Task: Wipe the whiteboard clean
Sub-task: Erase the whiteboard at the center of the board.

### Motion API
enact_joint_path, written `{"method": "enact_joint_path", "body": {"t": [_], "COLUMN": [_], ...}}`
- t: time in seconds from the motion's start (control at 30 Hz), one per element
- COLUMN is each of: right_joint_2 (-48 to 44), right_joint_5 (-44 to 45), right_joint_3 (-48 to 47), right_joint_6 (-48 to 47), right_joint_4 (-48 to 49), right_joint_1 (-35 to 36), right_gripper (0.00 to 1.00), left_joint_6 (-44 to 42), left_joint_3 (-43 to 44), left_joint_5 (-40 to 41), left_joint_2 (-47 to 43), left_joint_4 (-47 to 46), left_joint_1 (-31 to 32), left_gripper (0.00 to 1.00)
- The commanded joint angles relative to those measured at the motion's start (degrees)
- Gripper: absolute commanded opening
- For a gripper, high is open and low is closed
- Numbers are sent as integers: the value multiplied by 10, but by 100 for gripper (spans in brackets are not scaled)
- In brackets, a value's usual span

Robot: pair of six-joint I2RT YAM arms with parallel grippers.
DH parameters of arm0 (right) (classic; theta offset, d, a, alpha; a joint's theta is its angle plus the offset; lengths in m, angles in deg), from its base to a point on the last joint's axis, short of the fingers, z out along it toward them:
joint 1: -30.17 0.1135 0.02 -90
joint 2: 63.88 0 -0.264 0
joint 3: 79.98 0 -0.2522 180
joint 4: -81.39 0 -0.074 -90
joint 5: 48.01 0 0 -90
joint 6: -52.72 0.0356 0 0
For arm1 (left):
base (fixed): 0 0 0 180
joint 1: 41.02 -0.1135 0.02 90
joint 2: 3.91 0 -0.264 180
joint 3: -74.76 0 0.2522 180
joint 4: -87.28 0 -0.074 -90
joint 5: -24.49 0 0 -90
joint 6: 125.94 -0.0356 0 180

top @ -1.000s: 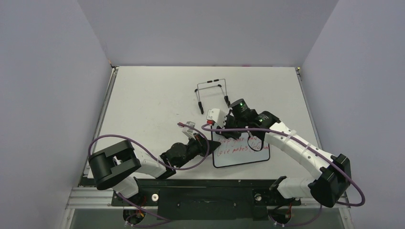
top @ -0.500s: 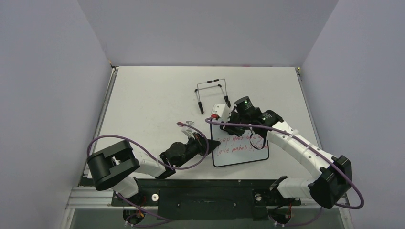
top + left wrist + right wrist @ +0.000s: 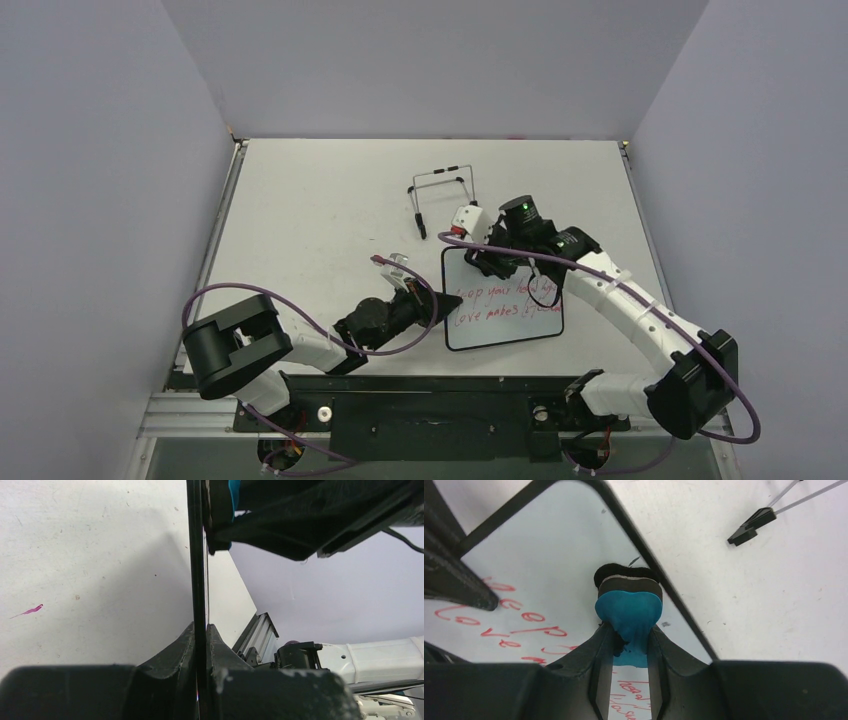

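So the left arm's low, left gripper [image 3: 201, 628] pinching the 9 o'clock edge of the whiteboard [image 3: 500, 333]; the right arm arches in from 4 o'clock. Its right gripper [image 3: 629, 631] is clamped on a blue eraser [image 3: 628, 605].

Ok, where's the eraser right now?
In the right wrist view the eraser sits pinched in the right gripper, on the whiteboard by its far edge, near the stand.

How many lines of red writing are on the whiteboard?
2. The upper line runs across the middle of the whiteboard; the lower line sits just beneath it. The right arm covers the board's upper right part, so more writing may be hidden.
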Motion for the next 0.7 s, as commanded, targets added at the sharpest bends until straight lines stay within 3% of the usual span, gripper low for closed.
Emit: {"method": "enact_joint_path", "body": {"t": [0.0, 0.2, 0.3, 0.43, 0.67], "right_joint_2": [30, -1, -25, -38, 33], "right_joint_5": [30, -53, -62, -34, 15], "right_joint_3": [-49, 2, 43, 52, -44], "right_joint_6": [31, -82, -106, -45, 7], "right_joint_4": [36, -51, -59, -7, 25], "right_joint_1": [13, 70, 61, -6, -4], "right_gripper": [0, 0, 0, 0, 0], "left_joint_6": [-10, -12, -12, -12, -11], "left_joint_3": [23, 17, 16, 13, 16], "left_joint_5": [-26, -21, -21, -22, -31], "left_joint_2": [-11, -22, -24, -24, -15], "left_joint_4": [-73, -65, -66, -67, -72], "left_joint_1": [5, 4, 4, 4, 4], "left_gripper": [0, 0, 0, 0, 0]}}
